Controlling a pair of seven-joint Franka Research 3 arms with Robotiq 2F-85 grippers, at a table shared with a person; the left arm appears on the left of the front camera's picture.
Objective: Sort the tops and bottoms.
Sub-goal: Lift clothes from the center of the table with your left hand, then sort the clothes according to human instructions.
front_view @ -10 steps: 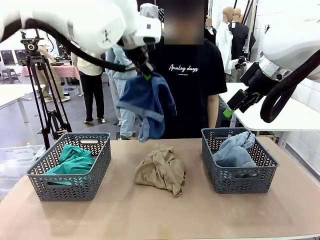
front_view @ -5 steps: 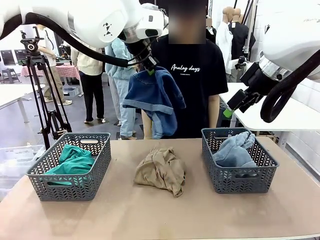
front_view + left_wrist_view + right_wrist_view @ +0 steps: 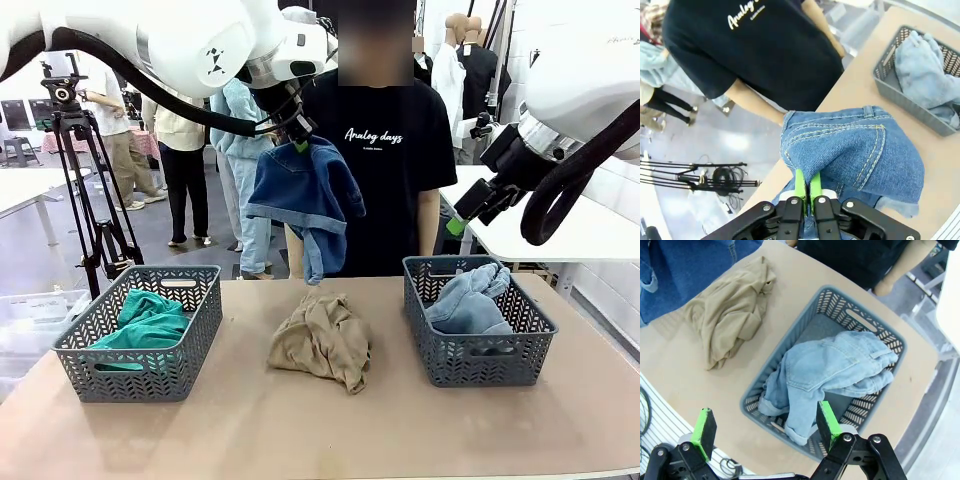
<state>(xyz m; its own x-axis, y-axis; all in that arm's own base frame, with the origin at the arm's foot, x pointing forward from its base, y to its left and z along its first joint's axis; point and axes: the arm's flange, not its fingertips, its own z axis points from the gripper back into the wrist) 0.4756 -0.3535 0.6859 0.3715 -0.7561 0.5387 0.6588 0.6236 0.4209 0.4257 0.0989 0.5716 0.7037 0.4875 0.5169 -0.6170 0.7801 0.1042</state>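
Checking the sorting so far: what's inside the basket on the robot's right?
One pale light-blue pair of denim shorts lies crumpled in the right basket. Bare floor shows beside it; anything under the shorts is covered.

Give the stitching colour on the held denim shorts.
Pale yellow, on the mid-blue shorts; clearest in the left wrist view.

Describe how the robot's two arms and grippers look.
Both arms are glossy white with bulky rounded shells. The left arm bears a small black mark and a black cable underneath; the right arm carries a thick black cable loop. The left gripper and right gripper are black, two-fingered, with bright green pads.
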